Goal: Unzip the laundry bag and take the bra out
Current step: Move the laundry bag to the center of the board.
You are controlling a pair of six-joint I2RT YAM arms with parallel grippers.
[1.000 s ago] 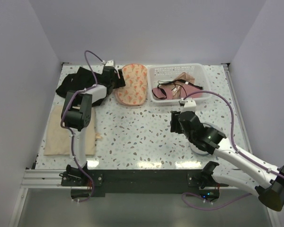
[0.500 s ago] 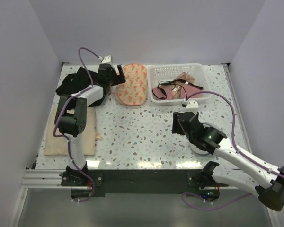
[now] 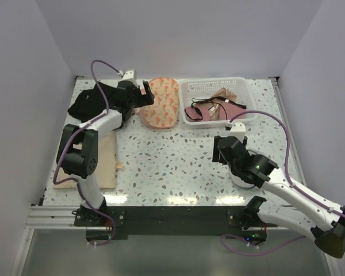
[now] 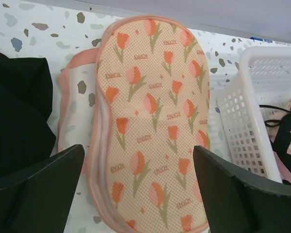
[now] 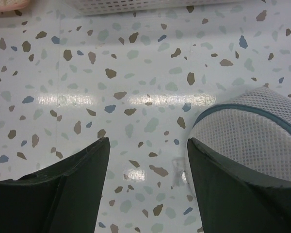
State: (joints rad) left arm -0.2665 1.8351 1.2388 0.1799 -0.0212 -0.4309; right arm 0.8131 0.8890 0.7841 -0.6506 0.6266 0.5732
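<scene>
The left arm has swung back, its pincer (image 4: 138, 158) spreading wide and empty over the tulip-print pouch, which lies beside the white basket (image 4: 245, 116) at the desk's far side. The right pincer (image 5: 145, 160) hangs open, holding nothing. Unzipping hasn't begun, I'd say; next comes finding the zipper pull.

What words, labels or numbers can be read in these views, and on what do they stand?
"ENJOY": printed many times among the tulips on the orange pouch, seen in the left wrist view.
Top view: the same print is too small to read.
No text shows on the basket or anywhere in the right wrist view.
</scene>
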